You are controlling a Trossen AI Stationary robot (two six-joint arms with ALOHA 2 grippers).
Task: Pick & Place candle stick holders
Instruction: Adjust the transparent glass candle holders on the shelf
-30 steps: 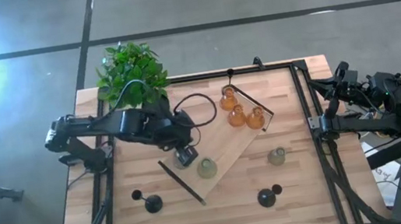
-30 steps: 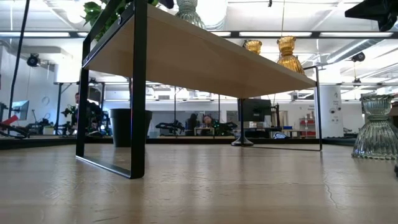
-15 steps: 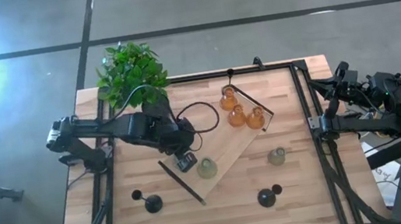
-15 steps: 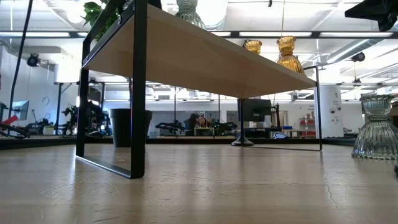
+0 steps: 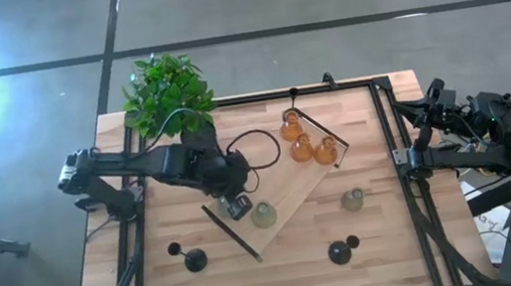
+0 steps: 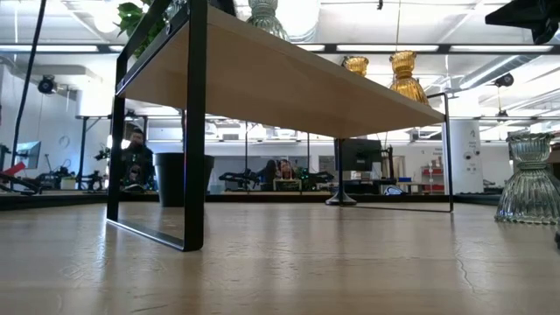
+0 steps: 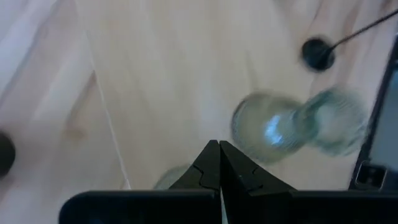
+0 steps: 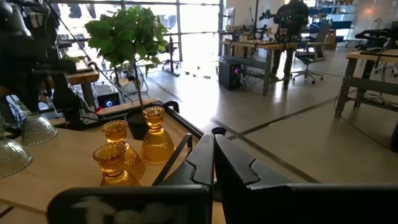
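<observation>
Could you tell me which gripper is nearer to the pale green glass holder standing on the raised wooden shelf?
The left. The left gripper hovers right beside the pale green holder on the shelf; the right gripper waits at the table's right edge, far off.

Glossy amber glass holders point(image 5: 299, 140), ribbed clear glass holder point(image 6: 528, 179), pale matt wooden shelf point(image 5: 281, 184), black metal frame point(image 6: 194, 131).

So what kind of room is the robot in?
Probably a big open robotics lab or workshop. The right wrist view shows long workbenches with equipment, a rolling office chair and a standing person; the low view shows more desks with a dark monitor.
</observation>
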